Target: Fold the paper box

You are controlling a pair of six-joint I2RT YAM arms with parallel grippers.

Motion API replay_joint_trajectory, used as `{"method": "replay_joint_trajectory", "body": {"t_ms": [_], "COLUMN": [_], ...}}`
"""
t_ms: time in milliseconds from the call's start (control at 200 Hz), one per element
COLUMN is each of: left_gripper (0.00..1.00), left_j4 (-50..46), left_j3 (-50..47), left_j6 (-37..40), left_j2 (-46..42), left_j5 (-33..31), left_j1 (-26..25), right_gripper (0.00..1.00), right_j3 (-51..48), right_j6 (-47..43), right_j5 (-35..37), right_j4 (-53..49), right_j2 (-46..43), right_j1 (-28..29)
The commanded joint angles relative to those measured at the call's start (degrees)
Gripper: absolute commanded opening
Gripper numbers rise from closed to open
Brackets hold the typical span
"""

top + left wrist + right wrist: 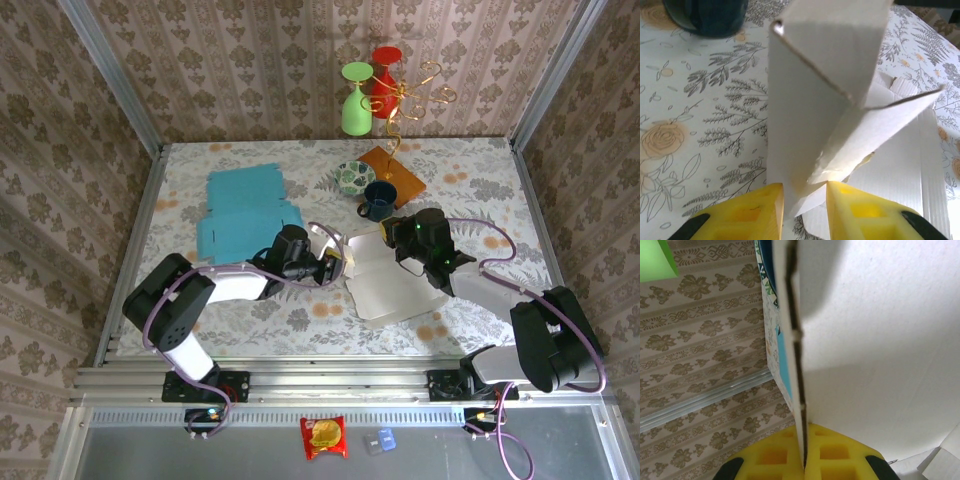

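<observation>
The white paper box (pixel 400 285) lies partly unfolded in the middle of the table, its far flaps raised. My left gripper (pixel 341 264) is at its left edge. In the left wrist view two upright flaps of the box (pixel 810 100) stand between the yellow fingers (pixel 752 210); the left gripper (pixel 805 192) is part open. My right gripper (pixel 402 247) is at the box's far edge. In the right wrist view the right gripper (pixel 805 442) is shut on the thin edge of a raised white panel (pixel 880 340).
Flat teal box blanks (pixel 245 210) lie at the back left. A dark blue mug (pixel 378 200), a patterned bowl (pixel 354 177) and an orange-based wire stand (pixel 392 170) with green (pixel 356 105) and red glasses sit just behind the box. Metal rails edge the table.
</observation>
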Motion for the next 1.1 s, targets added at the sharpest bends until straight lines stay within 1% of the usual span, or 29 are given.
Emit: {"method": "replay_joint_trajectory", "body": {"t_ms": [0,280,650,955,1095], "left_gripper": [0.29,0.28,0.29,0.28,0.31], "left_j4": [-0.17,-0.4,0.53,1.04,0.81], "left_j3": [2.31,2.28,2.38,3.19,3.96], "left_j6": [1.87,1.22,-0.01,-1.17,-1.6], "left_j2": [1.23,1.74,3.05,3.77,4.44], "left_j5": [-0.08,-4.33,-11.35,-18.57,-22.0], "left_j1": [-0.44,-1.94,-4.26,-6.74,-8.1], "right_gripper": [0.0,0.0,0.0,0.0,0.0], "right_j3": [0.61,-1.04,-7.74,-9.48,-9.88], "right_j6": [-0.29,-1.2,-1.67,-2.02,-1.51], "right_j5": [-1.09,0.57,4.35,5.32,5.58], "right_j4": [-0.83,1.71,12.23,14.65,15.07], "right_j2": [0.29,0.12,0.32,0.68,0.95], "right_j1": [0.58,1.19,2.98,3.62,3.92]}}
